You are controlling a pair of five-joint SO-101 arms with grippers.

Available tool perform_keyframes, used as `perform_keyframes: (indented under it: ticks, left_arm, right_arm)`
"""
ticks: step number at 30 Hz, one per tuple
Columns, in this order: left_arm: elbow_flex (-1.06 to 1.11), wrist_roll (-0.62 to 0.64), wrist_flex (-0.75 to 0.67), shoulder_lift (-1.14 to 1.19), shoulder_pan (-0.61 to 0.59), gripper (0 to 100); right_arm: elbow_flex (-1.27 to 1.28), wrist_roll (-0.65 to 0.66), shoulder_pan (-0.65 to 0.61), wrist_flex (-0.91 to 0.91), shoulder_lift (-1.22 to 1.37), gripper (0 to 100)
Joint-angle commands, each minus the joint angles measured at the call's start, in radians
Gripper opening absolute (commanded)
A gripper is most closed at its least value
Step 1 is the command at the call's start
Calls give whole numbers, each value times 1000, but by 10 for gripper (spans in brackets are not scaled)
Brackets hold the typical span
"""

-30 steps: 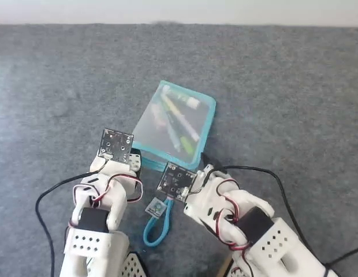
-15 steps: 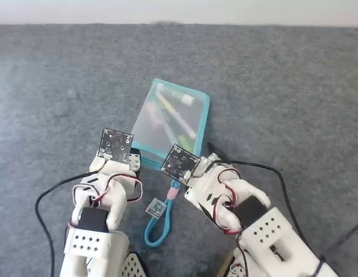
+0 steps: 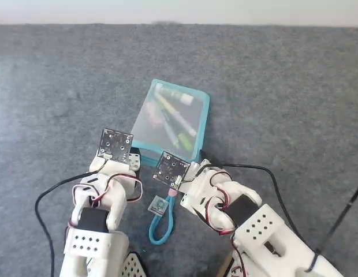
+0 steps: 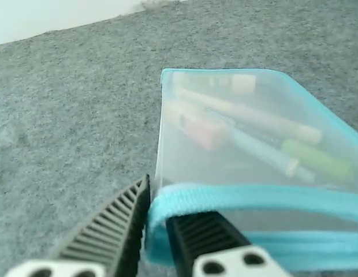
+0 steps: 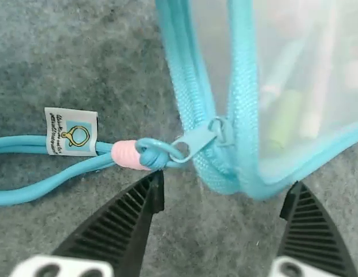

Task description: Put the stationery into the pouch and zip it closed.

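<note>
A translucent pouch (image 3: 173, 118) with teal edging lies on the grey felt, and several pens (image 3: 178, 121) show through it. My left gripper (image 4: 159, 222) is shut on the teal zip edge (image 4: 237, 197) at the pouch's near left corner. The right gripper (image 5: 225, 184) stands open around the other near corner of the pouch (image 5: 283, 86). The zip pull (image 5: 193, 144) sits at that corner. A pink bead (image 5: 126, 154) joins it to a blue loop cord (image 3: 161, 225) with a small tag (image 3: 159, 205), which trails toward the arms.
Grey felt (image 3: 283, 86) covers the whole table, with open room beyond and to both sides of the pouch. A pale wall (image 3: 179, 10) runs along the far edge. Black cables (image 3: 49, 199) hang beside both arms.
The pouch has turned and shifted a little to the left. The right arm has pushed forward to the pouch's corner, and the blue cord has shifted slightly. The left arm has kept still.
</note>
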Motion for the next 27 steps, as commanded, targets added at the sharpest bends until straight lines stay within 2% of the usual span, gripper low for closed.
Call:
perform_keyframes:
  ticks: [1,16,21,27]
  left_arm:
    - [-64,15,8,3,-5,11]
    - [-62,15,8,3,-3,11]
    - [-62,15,8,3,-3,11]
    - [-54,15,8,3,25,11]
  right_arm:
    - [-14,9,15,-18,12,329]
    - [-196,11,36,-28,35,332]
    - [-247,63,36,-42,193,329]
    - [-356,60,36,-101,377,310]
